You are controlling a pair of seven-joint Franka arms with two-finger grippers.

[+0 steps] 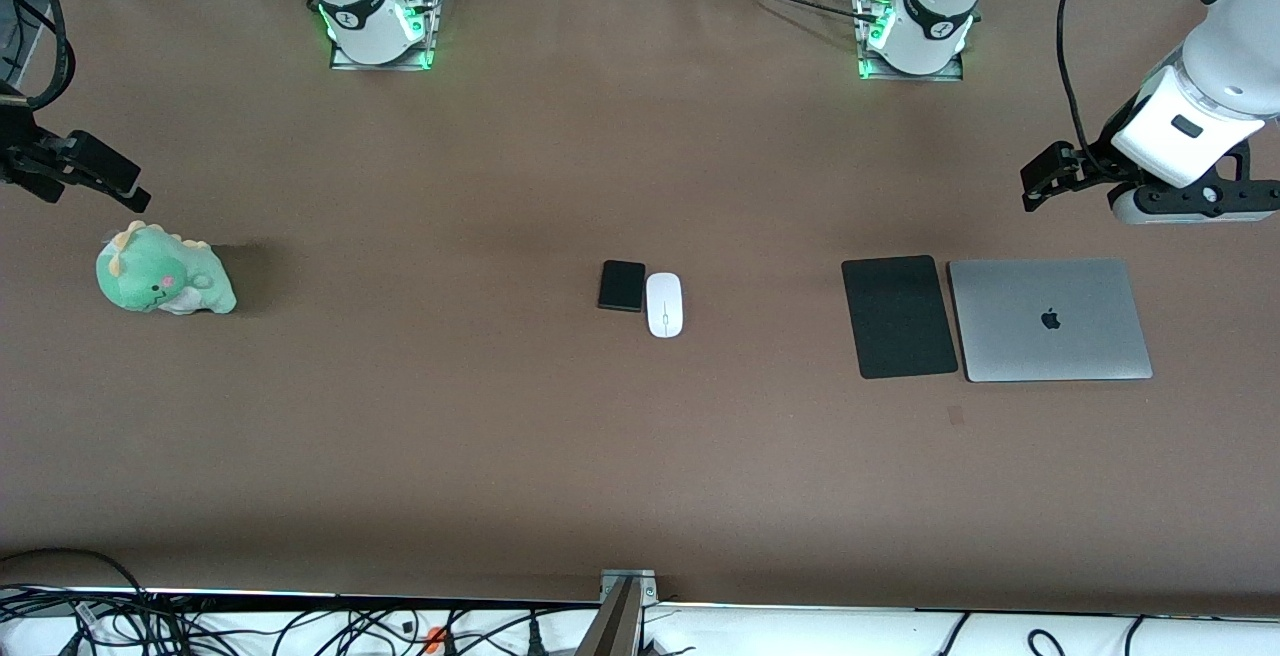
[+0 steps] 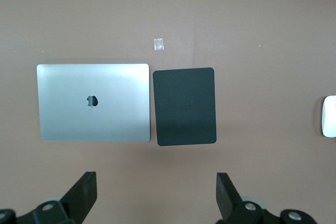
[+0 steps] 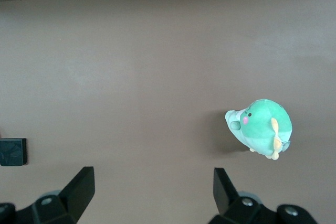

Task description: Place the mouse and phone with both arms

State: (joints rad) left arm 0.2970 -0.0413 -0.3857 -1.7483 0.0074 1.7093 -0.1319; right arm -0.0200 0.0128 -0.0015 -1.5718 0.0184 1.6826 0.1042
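Observation:
The white mouse [image 1: 664,304] and the black phone [image 1: 622,285] lie side by side, touching or nearly so, at the table's middle. The phone is on the side toward the right arm's end. My left gripper [image 1: 1050,178] is open and empty, up over bare table at the left arm's end. The left wrist view shows its open jaws [image 2: 156,192] and the mouse's edge [image 2: 329,116]. My right gripper [image 1: 95,174] is open and empty, up over bare table at the right arm's end. The right wrist view shows its open jaws [image 3: 154,190] and the phone [image 3: 11,151] at the picture's edge.
A flat black mouse pad [image 1: 898,316] lies beside a closed silver laptop [image 1: 1050,319] toward the left arm's end; both show in the left wrist view, pad [image 2: 185,106] and laptop [image 2: 93,102]. A green plush dinosaur [image 1: 163,281] sits toward the right arm's end and shows in the right wrist view [image 3: 261,127].

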